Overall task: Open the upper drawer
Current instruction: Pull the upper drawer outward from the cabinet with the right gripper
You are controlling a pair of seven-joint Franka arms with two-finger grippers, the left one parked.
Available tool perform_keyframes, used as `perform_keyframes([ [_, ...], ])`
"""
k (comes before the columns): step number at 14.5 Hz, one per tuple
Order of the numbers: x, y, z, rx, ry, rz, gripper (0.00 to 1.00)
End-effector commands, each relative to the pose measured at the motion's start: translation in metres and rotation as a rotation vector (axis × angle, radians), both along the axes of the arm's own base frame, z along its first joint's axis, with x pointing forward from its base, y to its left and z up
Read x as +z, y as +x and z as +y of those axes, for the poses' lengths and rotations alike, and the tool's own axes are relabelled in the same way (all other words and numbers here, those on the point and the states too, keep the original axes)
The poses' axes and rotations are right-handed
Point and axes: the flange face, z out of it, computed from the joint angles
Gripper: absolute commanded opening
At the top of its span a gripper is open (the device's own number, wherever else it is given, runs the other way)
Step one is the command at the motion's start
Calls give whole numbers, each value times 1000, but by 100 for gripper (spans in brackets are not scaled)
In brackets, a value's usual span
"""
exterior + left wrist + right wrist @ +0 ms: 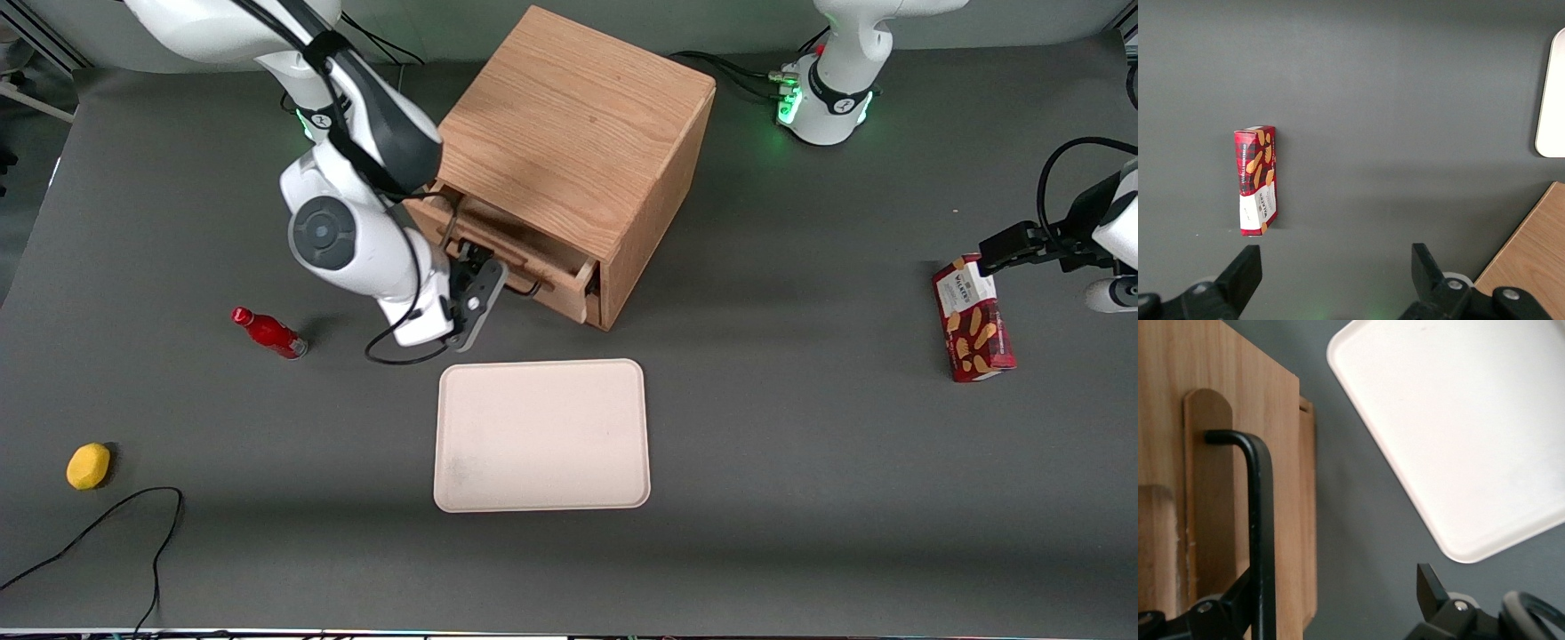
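Note:
The light oak cabinet (578,133) stands at the middle of the table, above the tray. Its upper drawer (542,267) sticks out a short way from the cabinet front, and its thin black wire handle (533,290) runs across it. My right gripper (469,260) is at the drawer front, at the end of the handle nearer the working arm. In the right wrist view the gripper (1335,597) is open wide. The black handle (1262,520) runs close along one fingertip (1238,600), inside the gap, over the wooden drawer front (1211,487). The other fingertip (1429,587) hangs over bare table.
A cream tray (542,436) (1458,433) lies just nearer the front camera than the cabinet. A red bottle (267,332), a yellow fruit (88,466) and a black cable (116,524) lie toward the working arm's end. A red biscuit box (973,320) (1257,180) lies toward the parked arm's end.

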Motion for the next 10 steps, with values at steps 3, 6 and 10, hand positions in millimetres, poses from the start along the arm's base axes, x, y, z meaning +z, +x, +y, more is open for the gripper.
perform_keyframes([
  [3,9,36,-30,-5,16,-59,100],
  [6,10,46,-38,-25,30,-112,100],
  [10,7,65,-63,-38,36,-169,100],
])
